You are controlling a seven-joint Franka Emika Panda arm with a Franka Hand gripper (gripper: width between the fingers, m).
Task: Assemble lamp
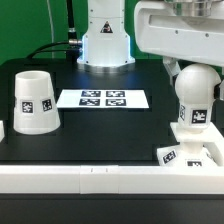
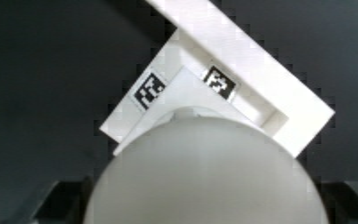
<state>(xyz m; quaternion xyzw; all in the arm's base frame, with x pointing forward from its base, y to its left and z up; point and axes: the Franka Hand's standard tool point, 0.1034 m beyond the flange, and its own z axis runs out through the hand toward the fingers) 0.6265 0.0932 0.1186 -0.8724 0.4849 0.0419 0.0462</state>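
We see the lamp's three white parts on the black table (image 1: pixel 110 130). The shade (image 1: pixel 35 101) stands alone toward the exterior view's left with its narrow end up and a tag facing the camera, well apart from the other two parts. The marker board (image 1: pixel 102 98) lies flat between it and the arm's side of the table.

The bulb (image 1: pixel 193 98) stands upright at the exterior view's right, round head up, with a tag on its lower body. It is right at the low square base (image 1: pixel 190 153), which lies just beside the long white rail (image 1: pixel 100 178) at the table's front edge. We cannot tell whether the bulb's foot is seated in the base or only stands at it.

The arm's wrist (image 1: pixel 180 25) hangs directly above the bulb. In the wrist view the gripper (image 2: pixel 202 205) straddles the bulb's head (which fills most of that picture), one dark finger (image 2: pixel 55 205) showing on each side. The fingers press on the head and hold it. Beyond the head, the base shows two tags.
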